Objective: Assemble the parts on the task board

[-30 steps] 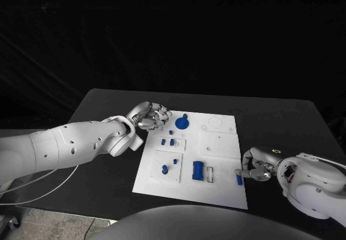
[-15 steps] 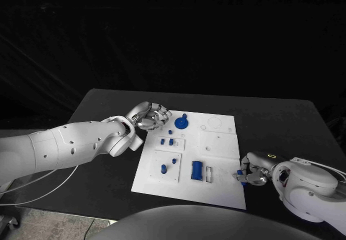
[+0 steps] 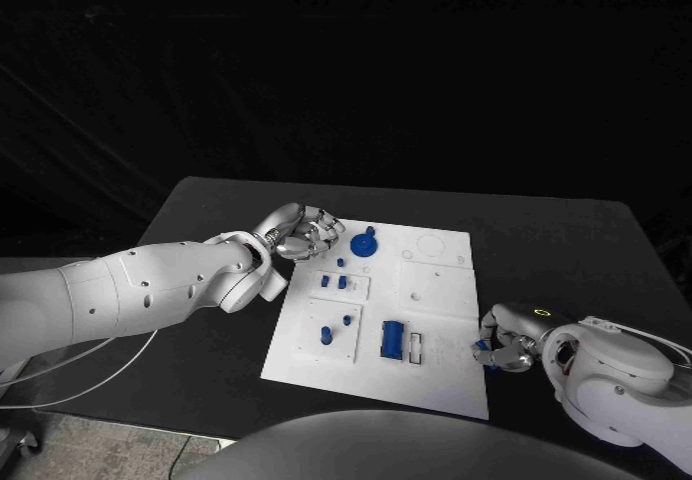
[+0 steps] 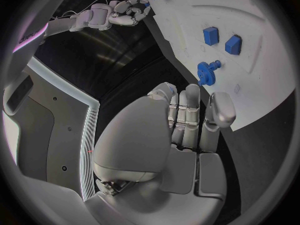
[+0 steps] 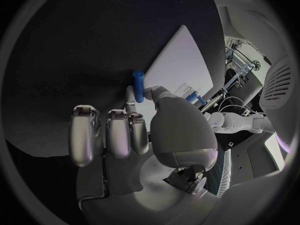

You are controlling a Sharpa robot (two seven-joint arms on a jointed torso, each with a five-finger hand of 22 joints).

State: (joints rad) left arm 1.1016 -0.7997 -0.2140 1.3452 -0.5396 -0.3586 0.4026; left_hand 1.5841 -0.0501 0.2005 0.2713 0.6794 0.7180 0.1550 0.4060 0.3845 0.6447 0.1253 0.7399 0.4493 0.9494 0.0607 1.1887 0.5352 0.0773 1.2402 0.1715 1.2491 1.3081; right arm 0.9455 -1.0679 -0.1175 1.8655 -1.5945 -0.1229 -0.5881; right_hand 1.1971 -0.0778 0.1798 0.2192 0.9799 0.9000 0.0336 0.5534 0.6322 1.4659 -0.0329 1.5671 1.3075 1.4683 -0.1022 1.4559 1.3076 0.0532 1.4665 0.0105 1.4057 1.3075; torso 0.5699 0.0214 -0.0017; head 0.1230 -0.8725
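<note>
The white task board (image 3: pixel 440 300) lies mid-table with several blue parts on it: a gear (image 3: pixel 364 243), two small blocks (image 3: pixel 335 283) and a long block (image 3: pixel 392 340). My left hand (image 3: pixel 300 232) hovers by the board's far left corner, fingers curled in on nothing; the left wrist view shows those fingers (image 4: pixel 187 120) beside the gear (image 4: pixel 206 71). My right hand (image 3: pixel 505 345) sits at the board's right edge near the front. It pinches a small blue peg (image 5: pixel 138 85) between thumb and a finger, just off the board (image 5: pixel 181 65).
A small blue part (image 3: pixel 329 335) and a narrow white slot (image 3: pixel 418 347) sit on the front half of the board. Black tabletop (image 3: pixel 562 250) stretches right of the board and behind it. My left forearm (image 3: pixel 159 290) lies over the table's left side.
My right hand has drawn slightly toward the front edge and closed round the blue peg, which now shows less beneath the fingers. The left hand has not moved.
</note>
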